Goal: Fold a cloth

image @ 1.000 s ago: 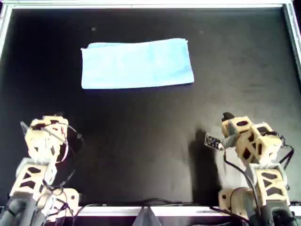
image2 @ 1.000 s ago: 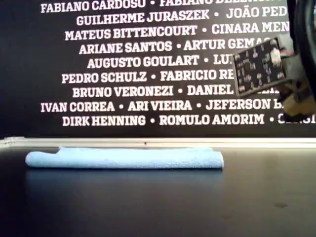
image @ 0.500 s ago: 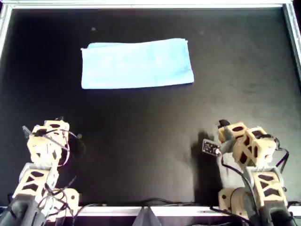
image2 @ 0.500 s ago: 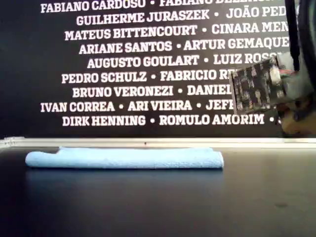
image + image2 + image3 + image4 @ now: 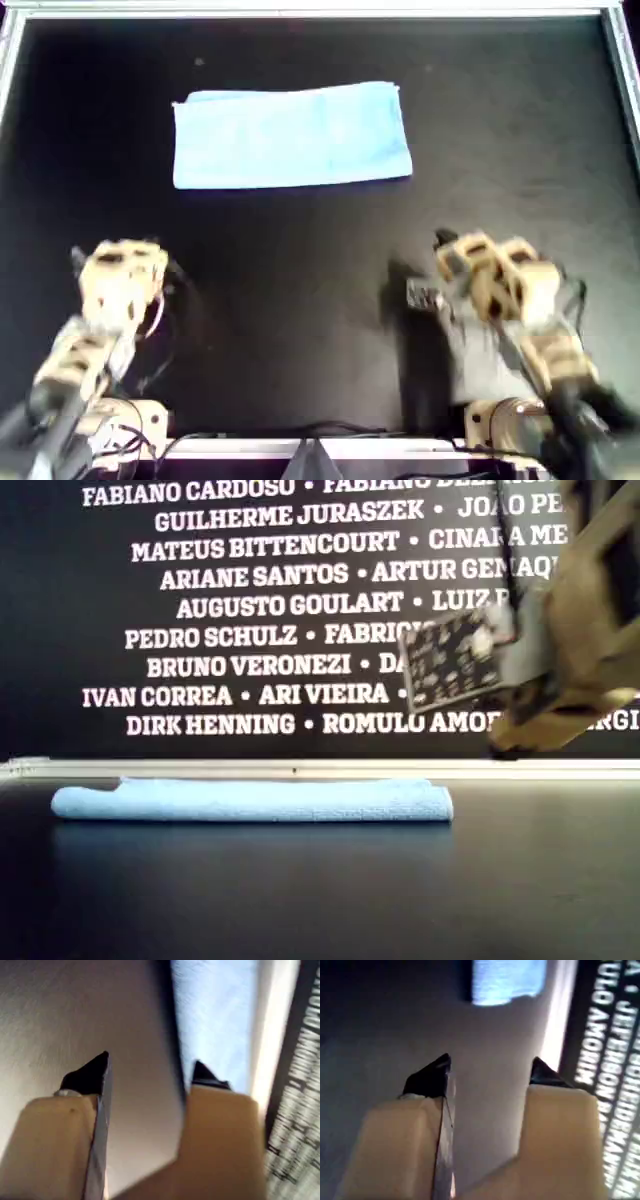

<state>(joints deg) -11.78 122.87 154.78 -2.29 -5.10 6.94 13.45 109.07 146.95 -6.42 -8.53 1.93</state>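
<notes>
The pale blue cloth [image 5: 290, 135] lies flat as a wide rectangle on the black table, toward the far side. It shows as a low folded strip in the exterior view [image 5: 250, 800]. My first gripper [image 5: 150, 1062] is open and empty, on the overhead view's left [image 5: 118, 262], well short of the cloth [image 5: 215, 1015]. My second gripper [image 5: 491, 1062] is open and empty, on the overhead view's right [image 5: 450, 250], with the cloth's end [image 5: 507, 980] far ahead. Its arm [image 5: 570, 650] fills the exterior view's right.
A pale metal rail [image 5: 300, 10] frames the black table [image 5: 300, 300] at the far edge and sides. A black wall with white names [image 5: 250, 610] stands behind the far rail. A small circuit board [image 5: 455, 665] hangs on my second arm.
Both arms have moved: my second gripper toward the overhead view's left and a little forward, my first gripper slightly right and forward. The cloth has not moved.
</notes>
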